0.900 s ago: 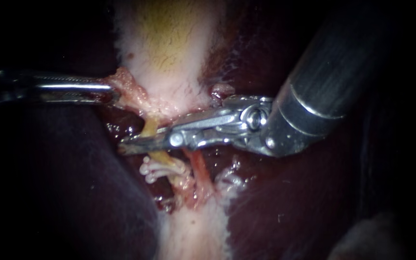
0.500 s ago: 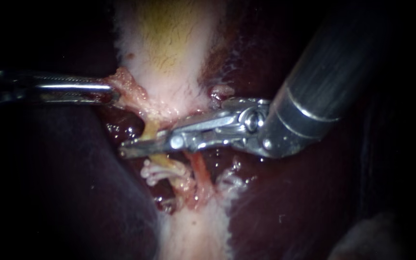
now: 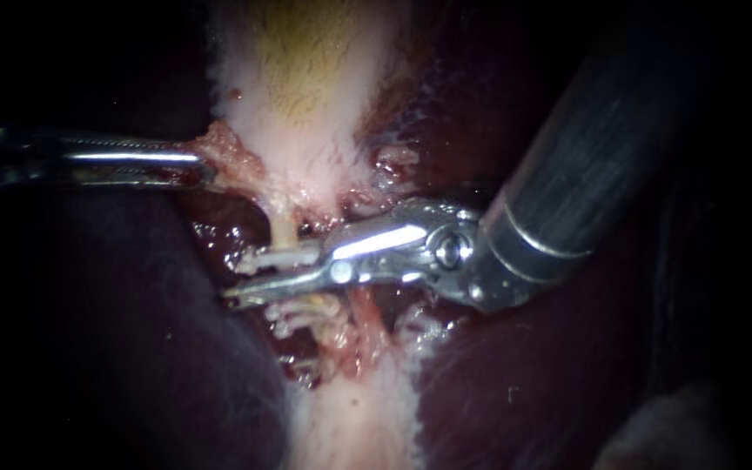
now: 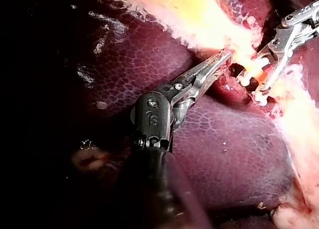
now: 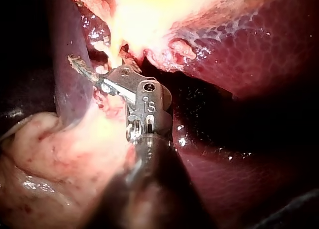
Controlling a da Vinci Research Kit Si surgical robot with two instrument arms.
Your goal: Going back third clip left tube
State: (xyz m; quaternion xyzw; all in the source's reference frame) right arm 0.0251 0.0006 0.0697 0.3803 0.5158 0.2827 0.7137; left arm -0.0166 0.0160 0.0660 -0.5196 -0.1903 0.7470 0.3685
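Two instruments in view. Left instrument (image 3: pixel 198 165): jaws closed on the pink edge of the gallbladder (image 3: pixel 298 113) where it narrows, holding it out to the side. Hold steady, no extra pull. Right instrument (image 3: pixel 263 280): jaws apart with a gap showing, nothing gripped as far as I can judge. A white clip (image 3: pixel 280 258) sits across the yellowish left tube (image 3: pixel 283 228) just above the lower jaw, close enough that contact cannot be ruled out. Step in hand, by my reading: back the right instrument off along its own shaft line. To do it well, leave the jaws parted until both tips are past the clip, draw straight back, no sideways sweep, no lift that would drag the tube. Obstacles: more white clips (image 3: pixel 293 312) on the same tube just below the lower jaw; the reddish tube (image 3: pixel 363 313) under the instrument's wrist, near the exit path; dark liver (image 3: pixel 132 348) on both sides, narrowing the corridor. Risk: a jaw tip snagging a clip and tilting it.
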